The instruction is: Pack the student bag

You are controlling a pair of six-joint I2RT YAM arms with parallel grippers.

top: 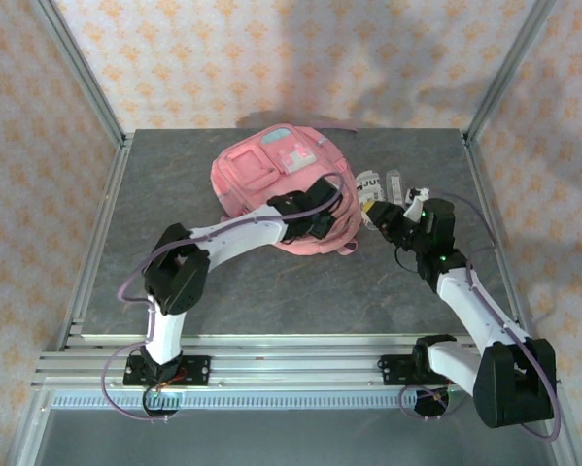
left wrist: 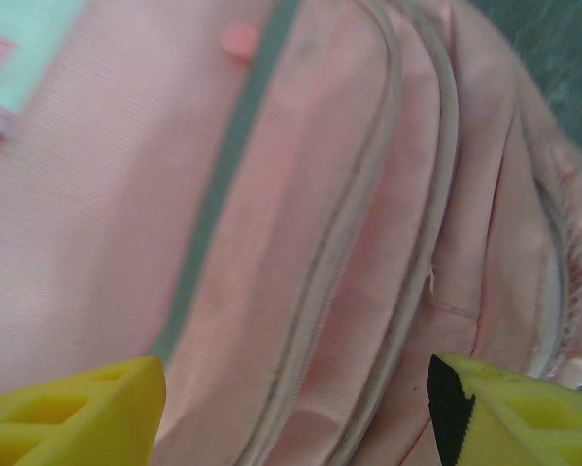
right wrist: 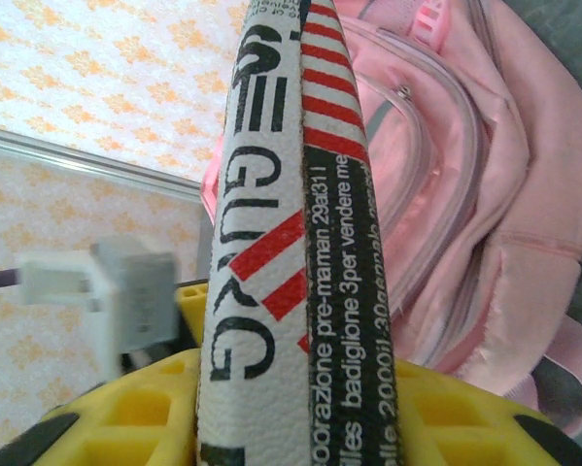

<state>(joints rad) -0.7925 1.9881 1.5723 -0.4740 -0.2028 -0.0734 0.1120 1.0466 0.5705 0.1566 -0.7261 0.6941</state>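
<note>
— Left gripper (top: 320, 221), entry one: state?

— Released. In the left wrist view its yellow fingers (left wrist: 86, 408) sit at 7 and 5 o'clock of the frame, wide apart, with nothing between them. Below them is the pink cloth of the bag (left wrist: 271, 194). It has a grey stripe (left wrist: 222, 165) and two zips (left wrist: 368, 194), all running from about 1 o'clock down to 7.

— Place, seen from above?

— Over the bag's 5 o'clock part, by its near edge. Whether it touches the cloth, cannot tell.

— Entry two: right gripper (top: 386, 216)?

— Clenched on a pack (right wrist: 291, 243): white, grained, with black lettering and red stripes. In the right wrist view the pack stands up toward 12 o'clock, its lower end between the yellow fingers (right wrist: 465, 417).

— Entry three: the bag, location?

— On the table (top: 222, 282), front face up, reaching from the table's middle toward 12 o'clock. Its light-blue and white patch (top: 295, 153) is on the far part, toward 1 o'clock. It is the largest thing on the table.

— Right gripper relative to the bag?

— At the bag's 4 o'clock, just beside it. In the right wrist view the bag lies at 3 o'clock of the pack, near it, with curved zip lines showing. Whether that zip is open, cannot tell.

— Sundries?

— One white block (right wrist: 125, 291), blurred, at 9 o'clock of the pack.
</note>
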